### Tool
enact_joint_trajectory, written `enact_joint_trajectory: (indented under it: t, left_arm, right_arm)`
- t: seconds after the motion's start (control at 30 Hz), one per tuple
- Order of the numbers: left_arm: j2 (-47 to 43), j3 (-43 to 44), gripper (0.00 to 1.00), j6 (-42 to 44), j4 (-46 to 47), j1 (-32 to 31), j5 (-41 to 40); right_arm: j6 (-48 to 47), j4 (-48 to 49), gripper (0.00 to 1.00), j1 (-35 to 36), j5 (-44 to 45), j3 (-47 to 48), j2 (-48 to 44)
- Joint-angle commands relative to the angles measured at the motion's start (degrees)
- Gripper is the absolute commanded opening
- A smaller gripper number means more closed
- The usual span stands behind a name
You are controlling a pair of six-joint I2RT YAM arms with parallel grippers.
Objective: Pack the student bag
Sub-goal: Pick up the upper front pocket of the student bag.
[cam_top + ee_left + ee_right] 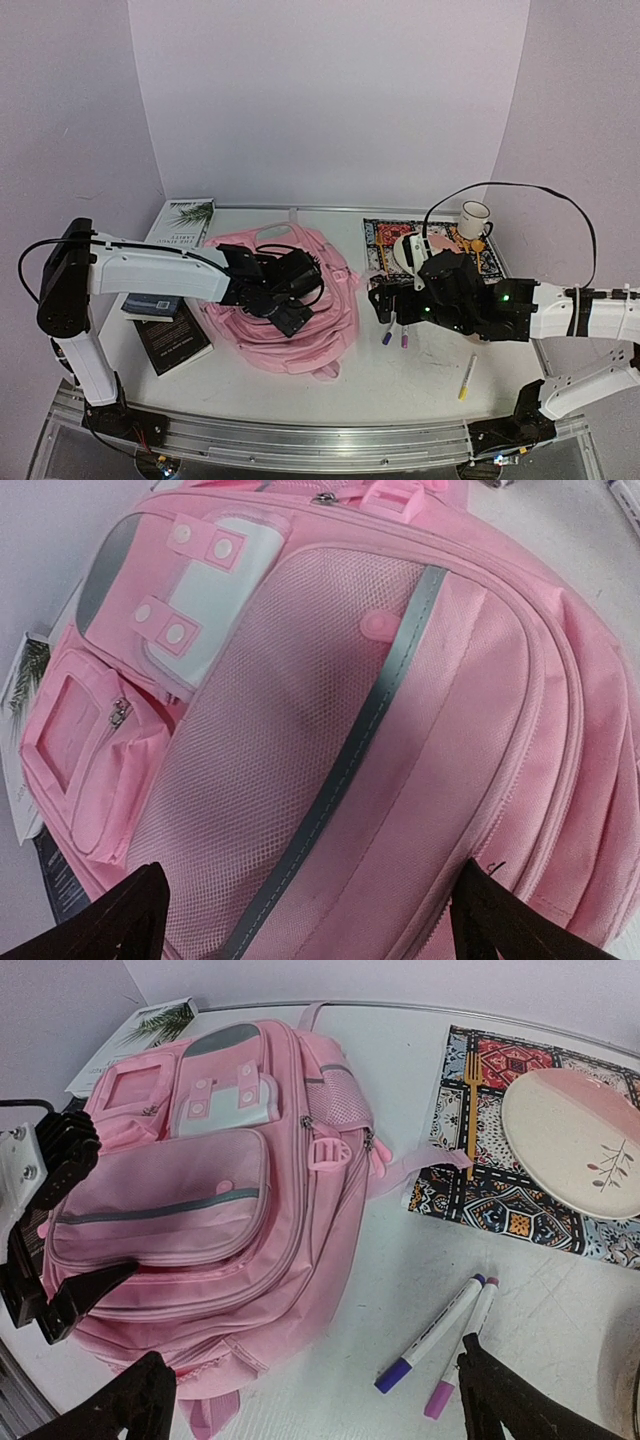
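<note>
The student bag [335, 315] lay flat with its front face up on the tabletop [400, 390], left of the middle and about midway between the far and near edges. Its grey-striped mesh pocket and its white-patched pockets faced upward.

The left tool [292, 298] hung over the bag's front with its jaws spread wide and nothing between them. The wrist view showed mostly pink fabric beyond its dark fingers [115, 920]. Whether it touched the fabric could not be told.

The right tool [384, 303] was just beside the bag's right side, over bare tabletop, also spread wide and holding nothing. Below it lay two markers [435, 1332] side by side, one with a blue-purple cap and the other with a pink-purple cap, both clear of the bag.

Toward the far right corner lay a patterned placemat [500, 1200]. It carried a pale plate [575, 1135] with a sprig design and a yellow fork [470, 1110] beside the plate. A pink strap from the bag reached the mat's edge. A white mug [475, 213] stood at the mat's far right end.

A yellow pen [467, 378] lay alone on the right, closer to the near edge.

Books lay along the left edge: a white book [187, 218] with a pine sprig on its cover by the far left corner, and a dark book [172, 342] nearer the near edge, just beside the bag.
</note>
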Motion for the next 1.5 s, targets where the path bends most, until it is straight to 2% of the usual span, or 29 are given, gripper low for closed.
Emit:
enact_joint_trajectory:
  t: [0.0, 0.27, 0.9, 1.1, 1.23, 1.37, 1.47]
  left_arm:
    - [-1.16, 2.85, 0.99, -1.22, -1.31, 0.33, -7.22]
    - [1.54, 2.17, 0.95, -1.54, -1.59, 0.35, -7.46]
    - [9.74, 0.50, 0.77, -3.42, -1.85, 0.33, -16.94]
    - [8.15, 1.54, 0.51, -3.44, -2.05, 0.33, -19.46]
    - [5.88, 3.16, 0.23, -2.28, -2.89, 0.33, -21.13]
    - [3.88, 5.87, 0.08, -1.60, -4.79, 0.33, -21.14]
    - [2.98, 8.70, 0.03, -1.06, -6.79, 0.33, -21.15]
  right_arm:
    - [0.88, -0.55, 0.98, -0.17, 2.01, -0.08, -0.50]
    - [1.10, -0.55, 0.98, -0.20, 1.41, 0.36, 0.26]
    - [1.95, -0.38, 0.98, -0.20, -0.60, 1.44, 2.38]
    - [3.22, -0.37, 0.98, -0.19, -0.97, 1.70, 2.56]
    - [4.93, -0.43, 0.98, -0.18, -0.34, 1.76, 2.86]
    - [7.29, -1.39, 0.98, -0.18, -0.36, 2.55, 4.05]
    - [8.53, -2.47, 0.98, -0.15, -1.36, 3.43, 5.64]
